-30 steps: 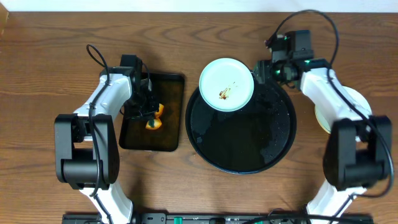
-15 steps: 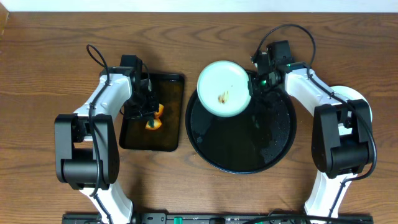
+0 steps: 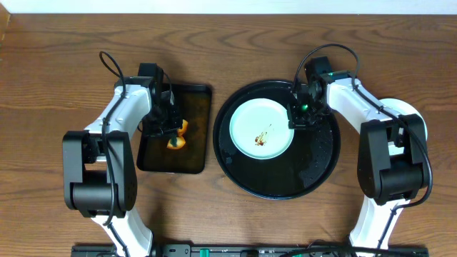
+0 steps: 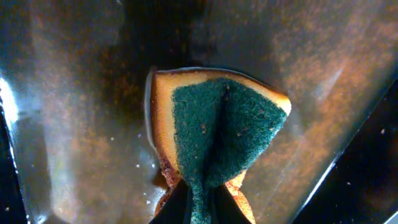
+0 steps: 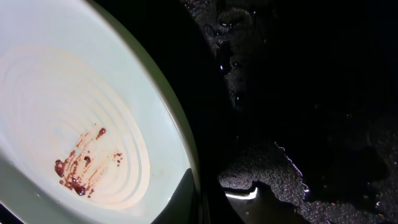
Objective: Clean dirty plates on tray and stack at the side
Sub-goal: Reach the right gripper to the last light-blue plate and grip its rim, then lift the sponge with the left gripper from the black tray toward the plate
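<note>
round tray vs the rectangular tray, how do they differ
The round tray is wider than the rectangular tray. The round tray holds a smeared mint plate; the rectangular tray holds a sponge. The round tray is black; the rectangular tray looks brownish. Both are dark and glossy.

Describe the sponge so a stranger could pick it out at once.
Left of the large round black tray holding the pale plate sits a smaller black rectangular tray. In it, pinched by the left gripper, is the sponge: orange-yellow with a dark green scouring face, the only bright thing there.
</note>
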Controlling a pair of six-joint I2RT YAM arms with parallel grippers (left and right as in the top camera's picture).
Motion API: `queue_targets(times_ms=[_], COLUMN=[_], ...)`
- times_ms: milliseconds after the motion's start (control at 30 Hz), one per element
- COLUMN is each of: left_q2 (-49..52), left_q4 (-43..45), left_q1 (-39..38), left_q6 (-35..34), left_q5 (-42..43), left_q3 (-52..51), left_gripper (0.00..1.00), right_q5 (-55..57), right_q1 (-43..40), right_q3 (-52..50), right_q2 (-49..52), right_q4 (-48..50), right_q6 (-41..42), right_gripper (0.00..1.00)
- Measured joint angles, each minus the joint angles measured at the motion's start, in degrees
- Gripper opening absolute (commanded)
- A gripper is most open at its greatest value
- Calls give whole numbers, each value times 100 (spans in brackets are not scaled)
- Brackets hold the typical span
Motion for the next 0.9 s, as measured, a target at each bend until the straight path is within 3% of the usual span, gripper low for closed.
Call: queue_targets(times_ms=[367,500,700,900], left_q2=[-96,-96,-96,-96], left_q4=[1023,730,-138,352], left_q1=[-26,-55,-177,-269], left_q6=[-299,-326,105,-57], left_q5=[-503,-531,179,-358], left_q3=[-2,-2,-37,-57], left_gripper=[8,8,8,11], right_q5=[11,13,13,13], right_q1=[9,9,9,9], right_q3=[2,2,2,2], right_q2=[0,0,0,0], right_q4=[-59,-76,-79,-109], right_q6=[4,7,20,20], right_gripper=[1,1,1,1])
